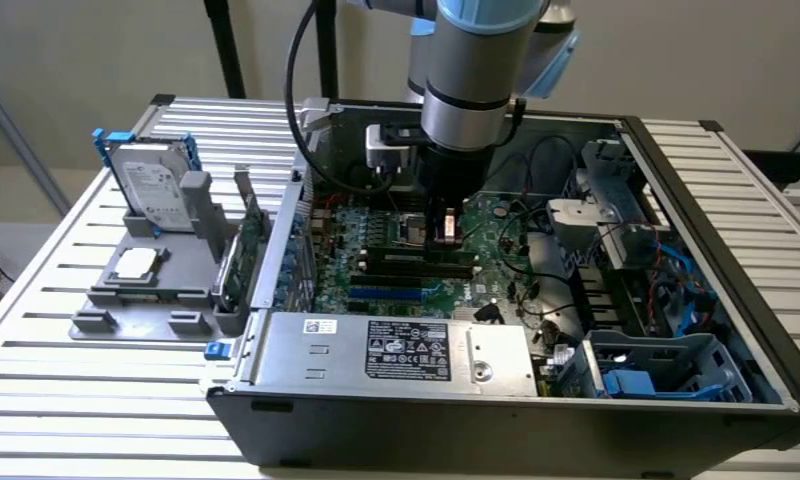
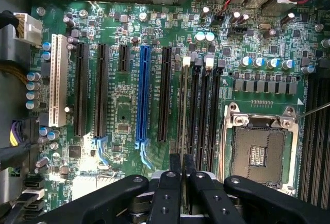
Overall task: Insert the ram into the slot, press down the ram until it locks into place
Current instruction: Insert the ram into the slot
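Gripper (image 2: 182,168) fingers are clamped together on the ram (image 2: 184,110), which stands on edge along the black memory slot (image 2: 188,87), between the blue slot (image 2: 143,95) and the processor socket (image 2: 258,154). Whether it is locked in cannot be told. Seen from the exterior view, the gripper (image 1: 440,232) sits low over the motherboard (image 1: 360,285).

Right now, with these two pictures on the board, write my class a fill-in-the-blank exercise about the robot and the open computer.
1. The gripper holds the ram over the green ___.
2. One long slot on the board is bright ___.
3. The hard drive stands on the exterior view's ___ of the computer case.

Missing words: motherboard; blue; left.
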### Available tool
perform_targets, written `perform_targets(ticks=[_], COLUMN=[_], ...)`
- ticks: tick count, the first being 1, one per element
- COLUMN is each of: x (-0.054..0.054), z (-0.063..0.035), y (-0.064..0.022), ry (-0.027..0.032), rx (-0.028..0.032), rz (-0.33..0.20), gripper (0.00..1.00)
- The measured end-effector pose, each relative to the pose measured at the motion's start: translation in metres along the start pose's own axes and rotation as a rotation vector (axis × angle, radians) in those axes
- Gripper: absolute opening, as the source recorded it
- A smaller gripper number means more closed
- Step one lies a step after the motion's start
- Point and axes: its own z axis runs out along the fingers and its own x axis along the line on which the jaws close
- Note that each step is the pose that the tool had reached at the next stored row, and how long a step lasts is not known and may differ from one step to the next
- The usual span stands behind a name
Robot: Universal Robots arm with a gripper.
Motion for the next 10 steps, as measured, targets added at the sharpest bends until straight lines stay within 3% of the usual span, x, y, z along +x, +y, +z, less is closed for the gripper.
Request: perform_targets(ticks=[10], x=[0.0], z=[0.0027], y=[-0.0001], ry=[0.0], rx=[0.0037], rz=[0.0], gripper=[0.13])
